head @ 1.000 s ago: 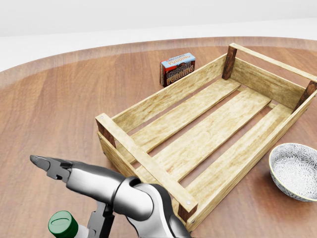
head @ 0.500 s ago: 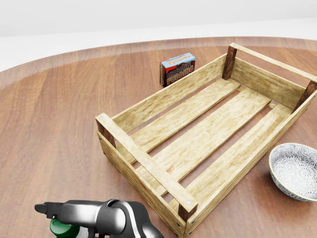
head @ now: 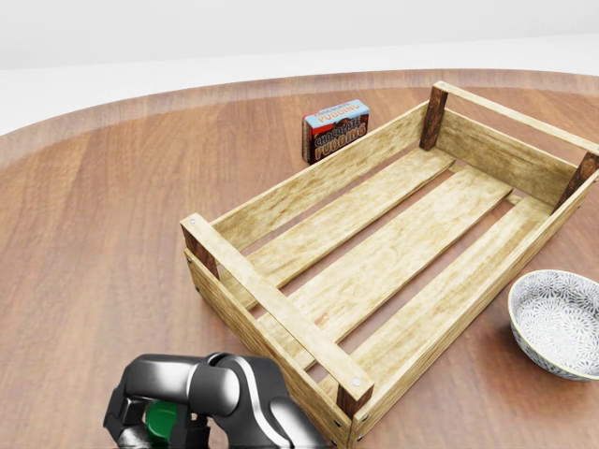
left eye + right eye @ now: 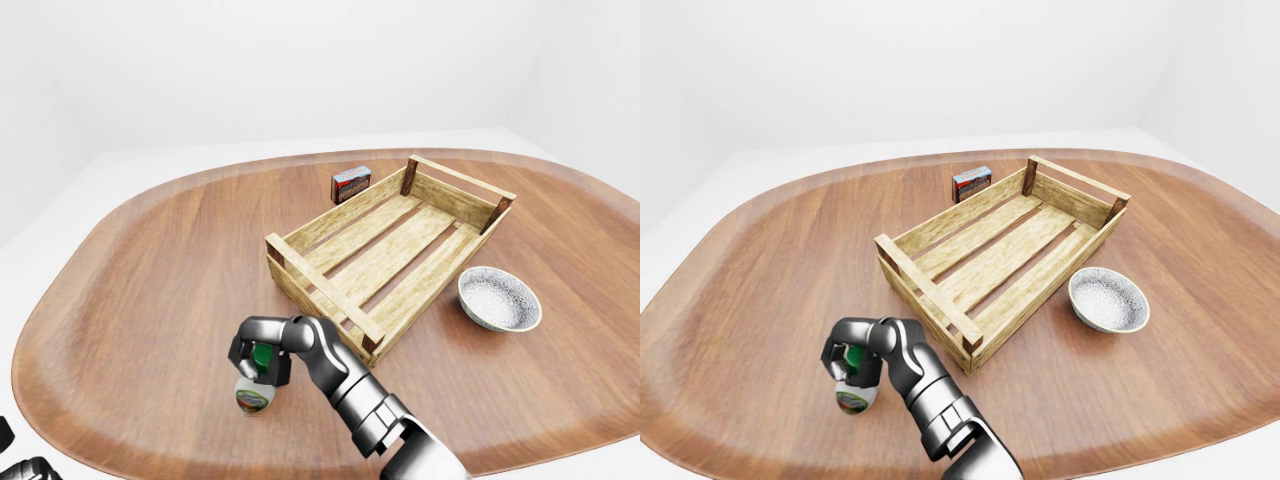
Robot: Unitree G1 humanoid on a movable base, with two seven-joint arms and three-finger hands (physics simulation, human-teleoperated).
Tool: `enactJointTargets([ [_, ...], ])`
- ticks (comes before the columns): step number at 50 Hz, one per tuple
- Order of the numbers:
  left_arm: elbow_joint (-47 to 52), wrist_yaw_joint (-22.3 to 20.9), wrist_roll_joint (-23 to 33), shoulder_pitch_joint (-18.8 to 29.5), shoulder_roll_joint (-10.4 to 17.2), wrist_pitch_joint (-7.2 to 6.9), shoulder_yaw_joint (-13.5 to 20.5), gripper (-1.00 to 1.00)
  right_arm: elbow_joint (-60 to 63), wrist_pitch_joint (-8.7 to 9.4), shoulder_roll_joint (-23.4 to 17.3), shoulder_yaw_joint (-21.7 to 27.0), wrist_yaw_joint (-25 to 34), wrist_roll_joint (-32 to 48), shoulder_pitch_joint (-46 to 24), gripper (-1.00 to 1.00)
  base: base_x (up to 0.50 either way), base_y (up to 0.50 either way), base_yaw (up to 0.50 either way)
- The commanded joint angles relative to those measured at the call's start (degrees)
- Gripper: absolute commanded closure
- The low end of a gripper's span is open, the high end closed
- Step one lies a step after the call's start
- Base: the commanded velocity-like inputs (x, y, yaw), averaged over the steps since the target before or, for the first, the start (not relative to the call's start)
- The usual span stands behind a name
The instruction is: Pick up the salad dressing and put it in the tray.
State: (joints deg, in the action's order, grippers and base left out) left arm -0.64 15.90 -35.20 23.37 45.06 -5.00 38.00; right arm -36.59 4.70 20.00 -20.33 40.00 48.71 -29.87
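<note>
Left-eye view: right hand (image 4: 258, 358), fingers curled round green-capped salad dressing bottle (image 4: 253, 395) standing on brown wooden worktop (image 4: 150, 270), just left of empty slatted wooden tray (image 4: 290, 275).

Head view: cap (image 3: 164, 420) peeks btwn fingers.

Right-eye view: same grasp; lift & placing still to do. Left hand unseen.

The right hand (image 4: 262, 358) curls its fingers closed, its arm bent across the lower views.

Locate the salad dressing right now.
In the left-eye view, the salad dressing stands bottom-centre on the table, left of the tray, right hand fingers around its cap.
</note>
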Motion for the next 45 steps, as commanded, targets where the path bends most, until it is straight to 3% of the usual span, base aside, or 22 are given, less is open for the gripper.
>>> enactJointTargets([
  [1, 0.2, -0.1, 0.2, 0.2, -0.3, 0.00, -0.4, -1.00, 2.3, 0.30, 0.0, 1.6, 0.0, 3.5, -3.2, 1.00, 0.00, 0.00, 0.00],
  [11, 0.4, -0.2, 0.4, 0.5, -0.5, 0.00, -0.7, -1.00, 14.6, 0.30, 0.0, 3.3, 0.0, 5.0, -7.6, 1.00, 0.00, 0.00, 0.00],
  [18, 0.4, -0.2, 0.3, 0.6, -0.5, 0.00, -0.7, -1.00, 24.8, 0.30, 0.0, 5.5, 0.0, 1.9, -16.4, 1.00, 0.00, 0.00, 0.00],
  [29, 0.3, -0.2, 0.5, 0.7, -0.7, 0.00, -0.9, -1.00, 27.1, 0.30, 0.0, 9.0, 0.0, -5.0, -28.8, 0.99, 0.00, 0.00, 0.00],
  [37, 0.4, -0.2, 0.6, 0.8, -0.7, 0.00, -1.1, -1.00, 20.9, 0.30, -6.3, 12.7, 0.0, -12.0, -38.9, 0.99, 0.00, 0.00, 0.00],
  [40, 0.7, -0.1, 0.3, 0.7, -0.6, 0.00, -0.8, -1.00, 17.1, 0.30, -10.2, 11.5, 0.0, -10.7, -37.3, 0.98, 0.00, 0.00, 0.00],
  [45, 0.8, -0.1, 0.4, 0.6, -0.6, 0.00, -0.8, -1.00, 7.4, 0.30, -14.9, 14.4, 0.0, -11.3, -39.9, 0.98, 0.00, 0.00, 0.00],
])
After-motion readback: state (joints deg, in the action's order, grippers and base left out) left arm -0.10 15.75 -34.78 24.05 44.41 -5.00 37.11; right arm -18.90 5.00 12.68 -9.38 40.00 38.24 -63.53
